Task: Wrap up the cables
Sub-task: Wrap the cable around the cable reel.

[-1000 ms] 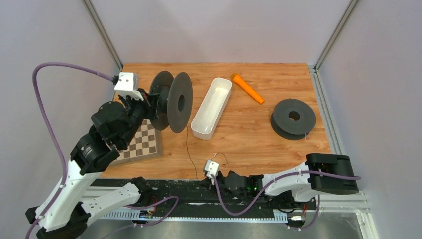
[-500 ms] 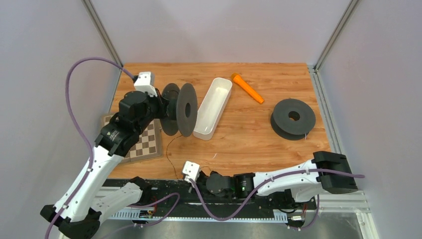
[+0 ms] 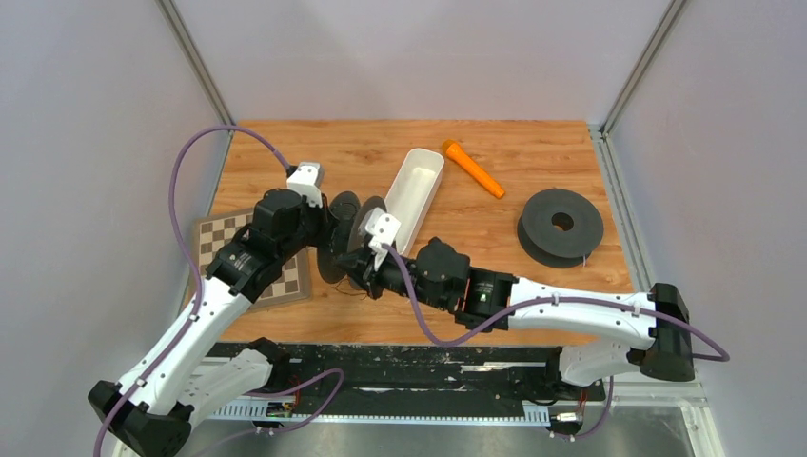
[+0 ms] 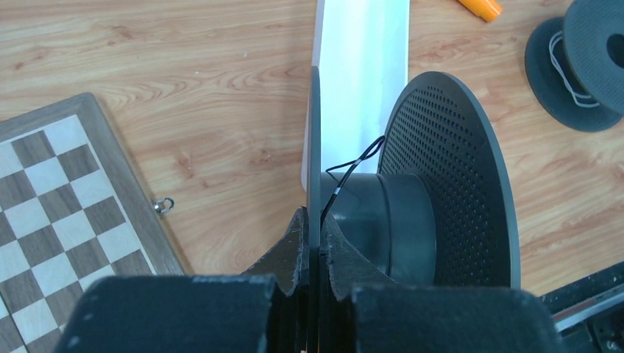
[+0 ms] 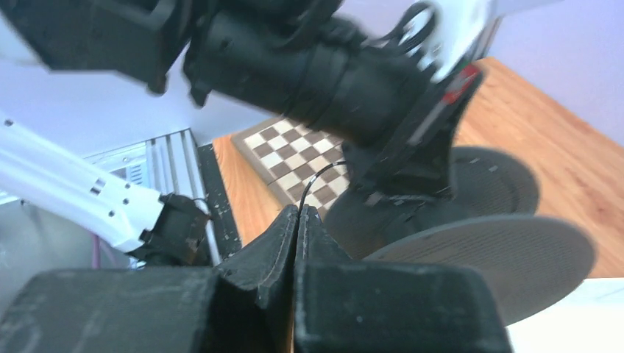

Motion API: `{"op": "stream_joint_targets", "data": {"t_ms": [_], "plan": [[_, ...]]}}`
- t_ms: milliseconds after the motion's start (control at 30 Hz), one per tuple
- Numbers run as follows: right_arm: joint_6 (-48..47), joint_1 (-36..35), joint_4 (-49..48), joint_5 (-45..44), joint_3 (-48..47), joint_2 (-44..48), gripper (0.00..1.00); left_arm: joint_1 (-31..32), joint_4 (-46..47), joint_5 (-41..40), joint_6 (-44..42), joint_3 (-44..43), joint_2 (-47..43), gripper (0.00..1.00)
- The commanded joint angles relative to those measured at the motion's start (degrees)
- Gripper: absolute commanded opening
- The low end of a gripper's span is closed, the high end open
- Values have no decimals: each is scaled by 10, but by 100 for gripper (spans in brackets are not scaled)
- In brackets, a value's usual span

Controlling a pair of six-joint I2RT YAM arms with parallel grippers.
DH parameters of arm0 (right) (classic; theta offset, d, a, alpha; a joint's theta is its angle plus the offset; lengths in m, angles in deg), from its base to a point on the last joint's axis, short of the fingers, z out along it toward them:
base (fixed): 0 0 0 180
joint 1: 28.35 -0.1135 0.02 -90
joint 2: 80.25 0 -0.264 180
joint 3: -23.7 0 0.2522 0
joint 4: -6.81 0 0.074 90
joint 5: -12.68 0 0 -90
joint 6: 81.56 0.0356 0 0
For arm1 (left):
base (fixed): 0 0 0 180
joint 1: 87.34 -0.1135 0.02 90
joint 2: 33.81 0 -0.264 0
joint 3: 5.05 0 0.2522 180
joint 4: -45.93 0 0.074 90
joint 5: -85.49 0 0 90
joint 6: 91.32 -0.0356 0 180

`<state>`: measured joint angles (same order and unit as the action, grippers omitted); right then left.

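My left gripper (image 3: 328, 233) (image 4: 315, 220) is shut on the thin flange of a black spool (image 3: 350, 236) (image 4: 412, 213) and holds it upright by the white tray. A thin dark cable (image 4: 355, 163) loops off the spool's hub. My right gripper (image 3: 362, 276) (image 5: 298, 213) is shut on this dark cable (image 5: 321, 176), which comes out of its fingertips just in front of the spool (image 5: 500, 254). A second black spool (image 3: 561, 226) (image 4: 581, 66) lies flat at the right with a whitish cable (image 4: 563, 70) on it.
A long white tray (image 3: 411, 190) lies behind the held spool. An orange tool (image 3: 473, 168) is at the back. A chessboard (image 3: 217, 238) lies at the left under my left arm. My right arm stretches across the front of the table.
My left arm has carried the spool rightward and nearer, over the chessboard's edge. My right arm has swung from the table's near edge up to the spool with the dark cable.
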<state>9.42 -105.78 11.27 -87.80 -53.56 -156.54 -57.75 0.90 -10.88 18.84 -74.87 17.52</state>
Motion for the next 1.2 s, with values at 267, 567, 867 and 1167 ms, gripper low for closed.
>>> {"op": "stream_joint_targets", "data": {"t_ms": [267, 567, 867, 1167], "plan": [[-39, 165, 72, 95, -47, 36, 0, 0, 6, 105, -140, 2, -33, 0], [-79, 247, 75, 112, 7, 81, 0, 0, -38, 164, -220, -12, -53, 0], [-118, 295, 75, 109, 69, 127, 0, -1, -75, 229, -224, -38, -58, 0], [-137, 308, 34, 360, 127, 191, 0, -1, -100, 131, -128, -81, -23, 0]]}}
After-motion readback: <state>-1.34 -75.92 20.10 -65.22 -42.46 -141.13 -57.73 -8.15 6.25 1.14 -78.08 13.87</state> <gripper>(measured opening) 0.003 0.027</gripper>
